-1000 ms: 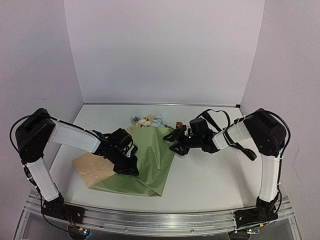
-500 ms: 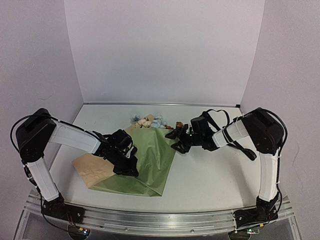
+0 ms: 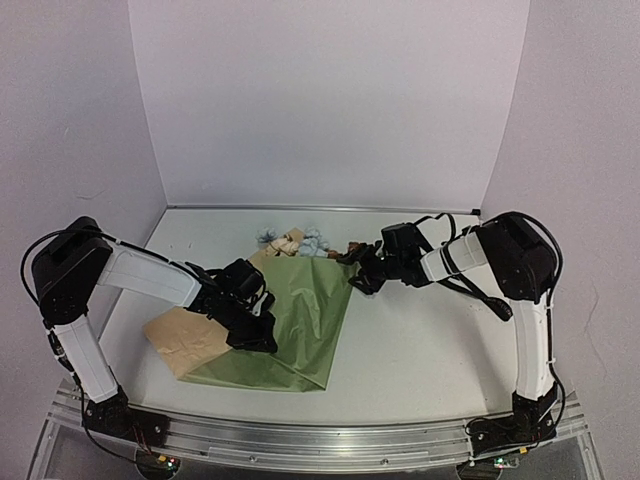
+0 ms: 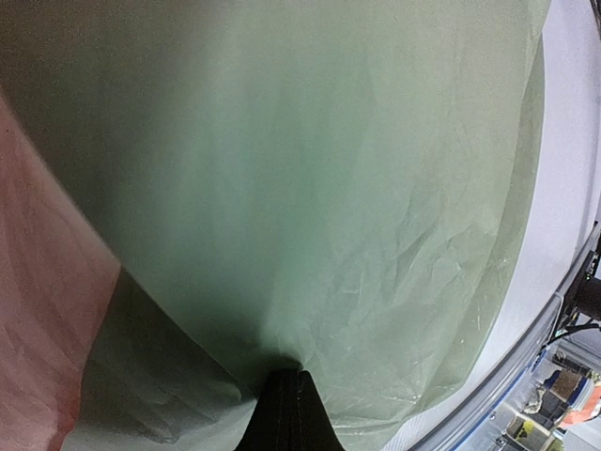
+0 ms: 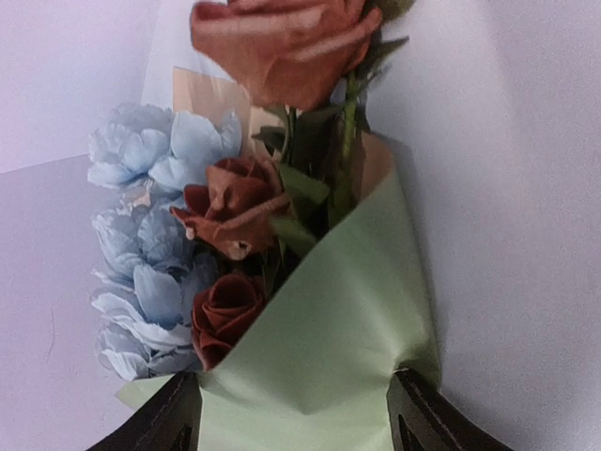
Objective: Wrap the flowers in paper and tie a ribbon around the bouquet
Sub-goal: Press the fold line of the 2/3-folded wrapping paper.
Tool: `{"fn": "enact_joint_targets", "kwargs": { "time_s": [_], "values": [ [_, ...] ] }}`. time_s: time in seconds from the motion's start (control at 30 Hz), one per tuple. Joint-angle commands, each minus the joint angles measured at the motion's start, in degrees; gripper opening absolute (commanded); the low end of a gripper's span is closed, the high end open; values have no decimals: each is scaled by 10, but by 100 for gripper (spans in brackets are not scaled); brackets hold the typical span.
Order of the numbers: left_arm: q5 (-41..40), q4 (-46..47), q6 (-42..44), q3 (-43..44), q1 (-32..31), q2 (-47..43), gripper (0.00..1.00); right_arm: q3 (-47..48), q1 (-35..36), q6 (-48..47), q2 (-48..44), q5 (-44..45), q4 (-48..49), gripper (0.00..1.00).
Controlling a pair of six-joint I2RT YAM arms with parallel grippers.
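The olive-green paper point(image 3: 300, 320) lies spread on the table, its tan reverse point(image 3: 185, 340) showing at the left. The flowers point(image 3: 295, 242) poke out past its far edge. My left gripper point(image 3: 255, 335) is shut, its jaws pinching a fold of the paper point(image 4: 329, 188) near the sheet's left middle. My right gripper point(image 3: 355, 270) stands open at the paper's far right corner. There the green paper point(image 5: 319, 357) spans the gap between its fingers point(image 5: 423, 418), with pale blue and brownish-orange flowers point(image 5: 235, 207) just ahead. The black ribbon lies on the table at the right, partly under my right arm.
White walls close in the table at the back and both sides. An aluminium rail point(image 3: 320, 440) runs along the near edge, also seen as the rail point(image 4: 526, 366) beside the sheet. Black cables point(image 3: 440, 225) loop over the right arm.
The right gripper has moved slightly right and away from me, onto the paper's far right corner by the flower heads. The left gripper has stayed put, its jaws closing fully on the paper.
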Motion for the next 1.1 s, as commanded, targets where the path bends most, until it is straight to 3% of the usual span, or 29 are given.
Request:
{"fn": "enact_joint_targets", "kwargs": {
  "time_s": [0.0,0.27,0.53,0.8,1.07],
  "values": [
    [-30,-31,16,-11,-3,10,0,62,-19,-10,25,38,-48,71],
    [-37,-40,21,-5,-3,-6,0,147,-36,-39,32,29,-135,72],
    [-59,-75,37,59,4,-47,3,63,-18,-143,-136,8,-259,72],
    [-81,-93,-35,60,9,-129,11,-5,84,-283,-279,43,-449,69],
    [-135,-164,-192,-75,15,-316,20,11,217,-338,-260,51,-493,51]
  ]
}}
